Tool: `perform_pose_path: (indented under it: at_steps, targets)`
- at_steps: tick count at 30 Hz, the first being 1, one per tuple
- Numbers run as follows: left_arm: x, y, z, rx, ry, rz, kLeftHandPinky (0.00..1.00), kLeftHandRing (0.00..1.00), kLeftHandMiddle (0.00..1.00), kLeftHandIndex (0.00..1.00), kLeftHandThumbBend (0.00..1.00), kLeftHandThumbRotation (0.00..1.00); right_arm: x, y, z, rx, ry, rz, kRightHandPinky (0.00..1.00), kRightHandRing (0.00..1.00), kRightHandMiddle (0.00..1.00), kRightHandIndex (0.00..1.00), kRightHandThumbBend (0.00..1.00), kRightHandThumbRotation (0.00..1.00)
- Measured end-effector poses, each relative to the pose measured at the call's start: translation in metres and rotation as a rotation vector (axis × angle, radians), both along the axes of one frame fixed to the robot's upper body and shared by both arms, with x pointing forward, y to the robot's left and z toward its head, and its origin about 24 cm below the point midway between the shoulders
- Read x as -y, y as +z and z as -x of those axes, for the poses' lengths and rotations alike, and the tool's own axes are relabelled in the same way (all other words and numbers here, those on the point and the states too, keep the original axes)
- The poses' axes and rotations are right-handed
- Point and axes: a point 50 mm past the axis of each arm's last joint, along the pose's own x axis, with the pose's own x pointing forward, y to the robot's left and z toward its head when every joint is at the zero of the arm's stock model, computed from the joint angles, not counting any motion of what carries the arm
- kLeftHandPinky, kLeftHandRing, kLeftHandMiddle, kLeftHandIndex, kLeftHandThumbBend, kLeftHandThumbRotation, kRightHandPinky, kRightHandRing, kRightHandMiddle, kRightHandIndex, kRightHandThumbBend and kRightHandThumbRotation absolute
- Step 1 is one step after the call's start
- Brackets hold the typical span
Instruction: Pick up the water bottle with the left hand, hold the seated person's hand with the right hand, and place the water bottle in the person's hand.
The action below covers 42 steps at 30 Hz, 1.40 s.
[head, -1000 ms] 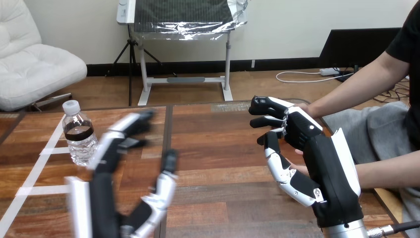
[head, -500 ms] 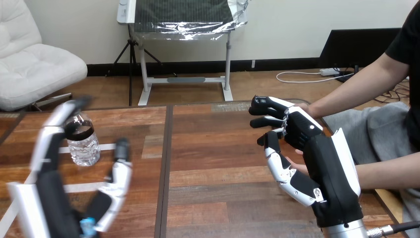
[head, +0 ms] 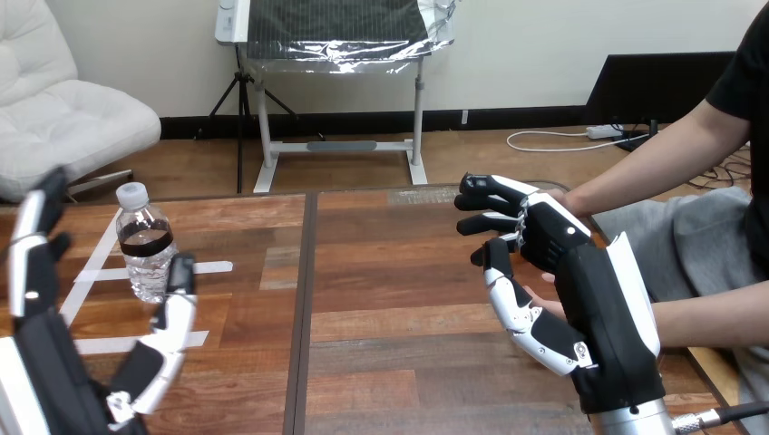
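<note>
A clear water bottle [head: 145,243] with a white cap and dark label stands upright on the wooden table [head: 390,272], at the far left. My left hand [head: 54,376] is open at the lower left. Its straight fingers [head: 32,245] rise left of the bottle and its thumb [head: 172,317] points up just in front of it, both apart from it. At the right, my right hand [head: 589,299] is half open in front of the person's hand [head: 542,307], with fingers pointing left and thumb underneath. Most of the person's hand is hidden behind mine.
White tape lines [head: 100,272] mark the table around the bottle. A dark seam [head: 304,299] runs down the table's middle. The person's forearm [head: 635,163] reaches in from the upper right, and another forearm [head: 712,313] lies along the right edge.
My left hand has swung left, from beside the bottle to bracketing it from the near left. The right hand and the person's hand have stayed put.
</note>
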Motion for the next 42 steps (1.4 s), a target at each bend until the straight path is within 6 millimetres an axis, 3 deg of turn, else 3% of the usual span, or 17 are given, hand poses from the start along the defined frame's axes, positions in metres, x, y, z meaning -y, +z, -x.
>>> perform_pose_path:
  at_steps: [25,34,42]
  targets:
    - [-0.033,-0.022,-0.049,-0.146,0.111,-0.006,0.90,0.92,0.93,0.92,0.74,0.35,-0.002,0.005,-0.004,0.025,0.010,0.006,0.49,0.64,0.72,0.75,0.07,0.00]
    - [-0.044,-0.027,-0.069,-0.245,0.088,-0.011,0.88,0.93,0.94,0.93,0.82,0.43,-0.002,0.005,-0.004,0.025,0.010,0.005,0.49,0.64,0.72,0.76,0.06,0.00]
    - [-0.052,-0.029,-0.084,-0.325,0.068,-0.023,0.86,0.92,0.93,0.92,0.84,0.44,-0.002,0.005,-0.004,0.025,0.012,0.004,0.50,0.65,0.73,0.76,0.06,0.00]
